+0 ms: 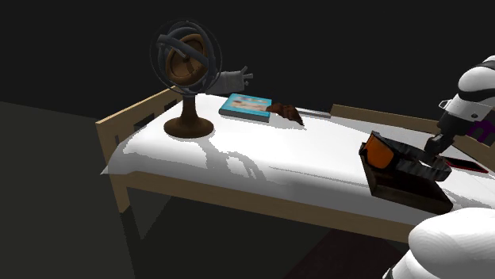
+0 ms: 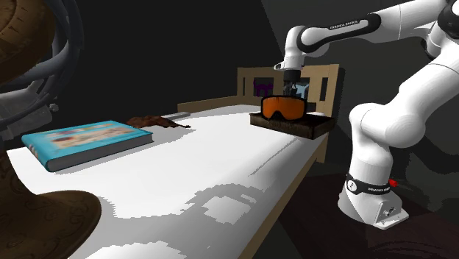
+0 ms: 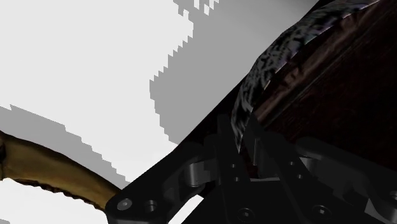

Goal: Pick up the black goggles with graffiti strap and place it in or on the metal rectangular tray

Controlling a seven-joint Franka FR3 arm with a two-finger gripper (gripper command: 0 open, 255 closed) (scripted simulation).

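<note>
Hand (image 3: 243,143) clamped on goggles (image 2: 285,107) strap, goggles atop dark tray (image 2: 305,126); arm (image 2: 346,26) lettering reads FRANKA EMIKA.

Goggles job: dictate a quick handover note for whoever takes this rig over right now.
Gripper: shut on the goggles' patterned strap.
Goggles: orange lens, on the dark tray at the end of the bed nearest the stand; they look to be resting on it.
Done: goggles are at the tray.
Left: probably open the fingers and lift the arm clear.
</note>
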